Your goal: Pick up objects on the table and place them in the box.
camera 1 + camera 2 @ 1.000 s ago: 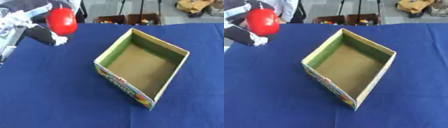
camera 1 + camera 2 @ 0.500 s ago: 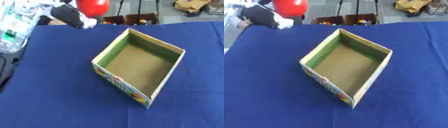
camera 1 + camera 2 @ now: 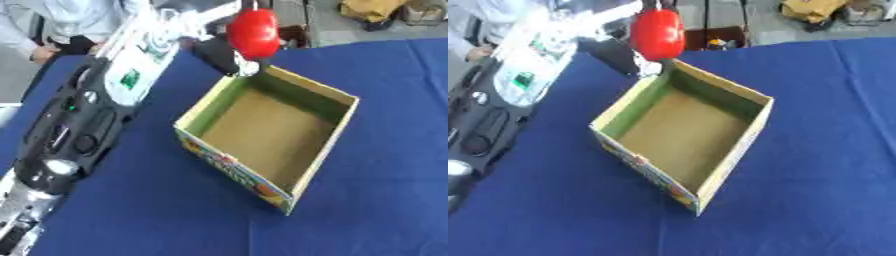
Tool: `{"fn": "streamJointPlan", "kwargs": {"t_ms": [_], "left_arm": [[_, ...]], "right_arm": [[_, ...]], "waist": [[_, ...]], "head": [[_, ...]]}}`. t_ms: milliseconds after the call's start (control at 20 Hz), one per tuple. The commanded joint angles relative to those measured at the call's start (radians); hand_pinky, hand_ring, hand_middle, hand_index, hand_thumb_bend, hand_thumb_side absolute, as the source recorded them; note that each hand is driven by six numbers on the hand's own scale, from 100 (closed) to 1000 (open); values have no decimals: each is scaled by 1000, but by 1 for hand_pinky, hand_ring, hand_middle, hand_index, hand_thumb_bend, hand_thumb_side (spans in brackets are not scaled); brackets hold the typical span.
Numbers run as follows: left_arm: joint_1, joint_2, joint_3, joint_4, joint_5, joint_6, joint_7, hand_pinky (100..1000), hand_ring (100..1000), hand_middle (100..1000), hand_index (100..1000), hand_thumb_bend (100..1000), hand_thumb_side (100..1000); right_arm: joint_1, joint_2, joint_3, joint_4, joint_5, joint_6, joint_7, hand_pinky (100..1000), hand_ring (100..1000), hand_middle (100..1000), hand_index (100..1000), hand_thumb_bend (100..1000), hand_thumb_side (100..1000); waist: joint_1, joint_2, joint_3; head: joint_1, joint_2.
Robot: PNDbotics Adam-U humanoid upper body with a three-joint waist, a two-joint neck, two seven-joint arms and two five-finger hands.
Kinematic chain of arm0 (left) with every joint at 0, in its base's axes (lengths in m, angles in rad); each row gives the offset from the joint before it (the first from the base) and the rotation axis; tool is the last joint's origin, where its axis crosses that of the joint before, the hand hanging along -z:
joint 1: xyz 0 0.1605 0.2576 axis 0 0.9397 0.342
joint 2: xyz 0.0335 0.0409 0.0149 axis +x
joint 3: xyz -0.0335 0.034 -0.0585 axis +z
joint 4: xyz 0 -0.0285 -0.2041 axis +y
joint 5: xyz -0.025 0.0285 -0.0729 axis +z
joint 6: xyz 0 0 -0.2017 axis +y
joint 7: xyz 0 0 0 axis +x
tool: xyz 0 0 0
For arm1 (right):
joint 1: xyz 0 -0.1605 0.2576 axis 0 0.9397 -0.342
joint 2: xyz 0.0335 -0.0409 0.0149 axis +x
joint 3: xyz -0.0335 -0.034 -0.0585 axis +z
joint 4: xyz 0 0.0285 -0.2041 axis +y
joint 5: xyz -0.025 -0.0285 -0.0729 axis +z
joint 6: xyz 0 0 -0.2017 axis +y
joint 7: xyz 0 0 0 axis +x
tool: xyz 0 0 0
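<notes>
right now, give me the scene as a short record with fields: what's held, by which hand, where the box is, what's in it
held object: red object, rounded, in the air by the box's far corner
holding hand: left hand, arm coming in from the left
right hand: not in view
box: open cardboard box with a printed front, on the blue table
box contents: nothing seen inside
task state: red object not yet in the box

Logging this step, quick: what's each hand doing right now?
Left hand: shut on the red object, held by the box's far corner.
Right hand: not in view.
</notes>
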Motion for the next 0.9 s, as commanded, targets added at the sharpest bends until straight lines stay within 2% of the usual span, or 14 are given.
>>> {"fn": "streamJointPlan", "kwargs": {"t_ms": [50,300,550,900], "left_arm": [[-28,-31,-16,82,-54,-39,34,122,477,519,702,100,366],[-20,-103,-37,201,-210,-61,104,144,491,521,701,100,371],[-11,-152,-31,289,-377,-66,175,165,512,544,702,100,375],[-1,-183,-38,357,-454,-105,186,197,528,570,728,100,385]], "right_arm": [[-20,-17,-3,-12,-9,-3,8,754,751,710,724,100,1000],[-34,2,-1,-12,-21,1,11,764,751,709,725,100,1000],[-41,7,-1,-12,-28,0,15,763,751,709,725,100,1000],[-39,9,-1,-12,-28,1,17,763,751,709,724,100,1000]], "waist": [[13,-22,-4],[13,-18,-10],[10,-15,-14],[11,-11,-13]], "head": [[8,-3],[10,-12],[9,-17],[9,-18]]}}
